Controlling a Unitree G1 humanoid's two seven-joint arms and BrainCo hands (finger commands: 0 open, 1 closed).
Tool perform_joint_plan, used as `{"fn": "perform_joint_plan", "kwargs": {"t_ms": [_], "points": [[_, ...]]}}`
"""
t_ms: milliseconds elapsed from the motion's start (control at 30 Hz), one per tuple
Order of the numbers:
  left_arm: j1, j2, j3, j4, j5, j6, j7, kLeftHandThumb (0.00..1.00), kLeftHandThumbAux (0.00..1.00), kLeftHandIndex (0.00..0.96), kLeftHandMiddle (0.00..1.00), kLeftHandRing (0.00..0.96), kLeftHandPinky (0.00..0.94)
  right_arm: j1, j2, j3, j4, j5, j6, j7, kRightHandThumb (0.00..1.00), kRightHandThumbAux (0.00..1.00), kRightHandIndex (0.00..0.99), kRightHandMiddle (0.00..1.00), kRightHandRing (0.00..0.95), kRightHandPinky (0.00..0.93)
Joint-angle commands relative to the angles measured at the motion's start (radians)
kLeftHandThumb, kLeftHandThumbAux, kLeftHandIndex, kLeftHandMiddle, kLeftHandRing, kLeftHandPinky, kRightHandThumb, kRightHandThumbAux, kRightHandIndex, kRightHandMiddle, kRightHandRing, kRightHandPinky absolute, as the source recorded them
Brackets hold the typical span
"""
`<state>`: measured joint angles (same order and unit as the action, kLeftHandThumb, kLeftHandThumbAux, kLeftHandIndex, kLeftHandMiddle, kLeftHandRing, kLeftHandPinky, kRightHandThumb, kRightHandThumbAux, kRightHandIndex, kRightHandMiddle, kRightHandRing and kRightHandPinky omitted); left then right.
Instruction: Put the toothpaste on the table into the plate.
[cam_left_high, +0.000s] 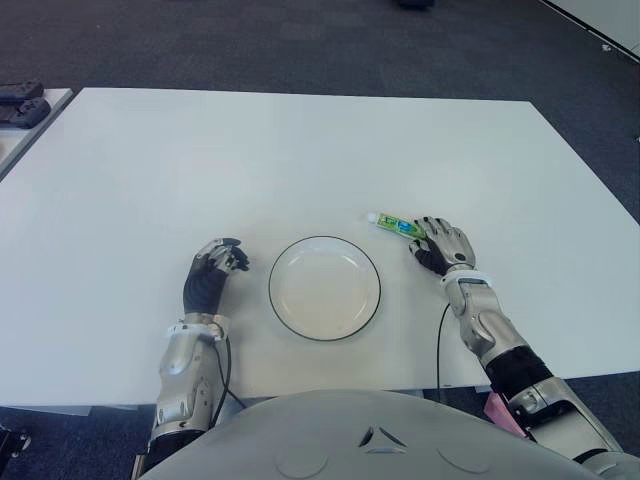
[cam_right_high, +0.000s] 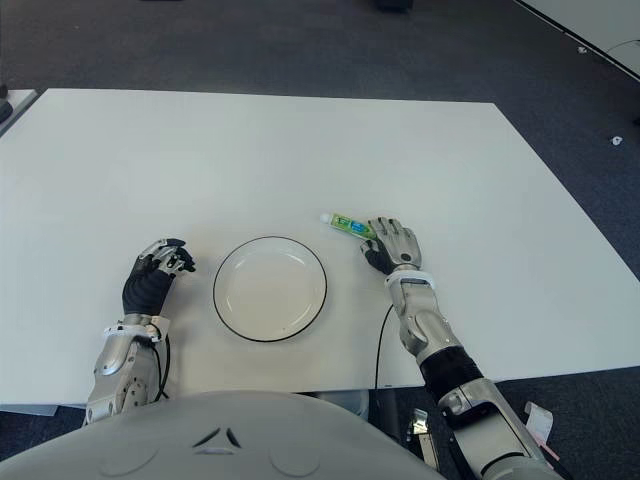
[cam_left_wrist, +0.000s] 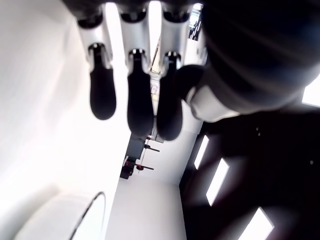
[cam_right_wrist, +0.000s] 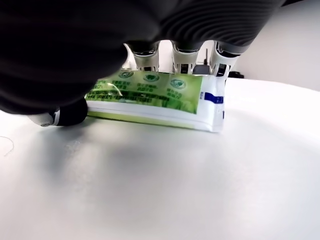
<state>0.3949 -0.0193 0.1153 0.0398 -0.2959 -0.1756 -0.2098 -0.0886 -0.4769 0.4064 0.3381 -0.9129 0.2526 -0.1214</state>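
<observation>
The left hand (cam_left_high: 213, 268) shows at nine o'clock of the plate (cam_left_high: 372, 300), fingers half curled, holding nothing. The toothpaste (cam_left_high: 394, 223) lies flat on the table (cam_left_high: 300, 150) at two o'clock of the plate. The right hand (cam_left_high: 441, 245) covers its crimped end, fingers behind it and thumb in front, apparently closing to grasp.

Eye views: even overhead light, bright, both sharp edge to edge. Bench (cam_left_high: 300, 150) reads clean white, no hot spots — only faint soft shadows under the plate (cam_left_high: 324, 287) rim and both hands. Left wrist view: bench blown out to pure white, ceiling light strips glaring at one side, fingers (cam_left_wrist: 140, 100) dark silhouettes, close and soft. Right wrist view: palm a blurred black mass up close, toothpaste (cam_right_wrist: 155, 100) in focus, soft shadow pooled beneath it — background hazy.
</observation>
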Motion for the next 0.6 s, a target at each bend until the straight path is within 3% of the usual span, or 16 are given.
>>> {"fn": "perform_joint_plan", "kwargs": {"t_ms": [33, 167, 200, 333, 433, 600], "points": [[0.02, -0.008, 0.008, 0.036, -0.008, 0.054, 0.013, 0.716, 0.718, 0.435, 0.572, 0.562, 0.534, 0.047, 0.058, -0.001, 0.163, 0.097, -0.013, 0.049, 0.864, 0.375, 0.16, 0.158, 0.275, 0.463], [0.02, -0.005, 0.009, 0.036, -0.01, 0.047, 0.01, 0.716, 0.718, 0.435, 0.575, 0.564, 0.535, 0.029, 0.076, -0.018, 0.207, 0.111, -0.011, 0.016, 0.911, 0.397, 0.315, 0.295, 0.398, 0.524], [0.02, -0.004, 0.008, 0.036, -0.01, 0.045, 0.009, 0.716, 0.718, 0.435, 0.577, 0.565, 0.535, 0.025, 0.079, -0.02, 0.216, 0.112, -0.009, 0.008, 0.85, 0.505, 0.358, 0.337, 0.425, 0.523], [0.019, 0.0, 0.007, 0.036, -0.003, 0.042, 0.009, 0.716, 0.718, 0.435, 0.581, 0.565, 0.535, 0.008, 0.085, -0.023, 0.252, 0.114, -0.011, -0.024, 0.765, 0.656, 0.422, 0.439, 0.485, 0.548], [0.02, 0.001, 0.007, 0.032, -0.001, 0.051, 0.016, 0.716, 0.718, 0.435, 0.581, 0.565, 0.535, 0.0, 0.087, -0.027, 0.266, 0.118, -0.013, -0.039, 0.752, 0.679, 0.432, 0.47, 0.502, 0.56], [0.02, -0.004, 0.011, 0.024, -0.004, 0.063, 0.026, 0.716, 0.718, 0.435, 0.579, 0.564, 0.533, -0.01, 0.092, -0.042, 0.257, 0.127, -0.002, -0.05, 0.833, 0.683, 0.466, 0.406, 0.517, 0.557]]}}
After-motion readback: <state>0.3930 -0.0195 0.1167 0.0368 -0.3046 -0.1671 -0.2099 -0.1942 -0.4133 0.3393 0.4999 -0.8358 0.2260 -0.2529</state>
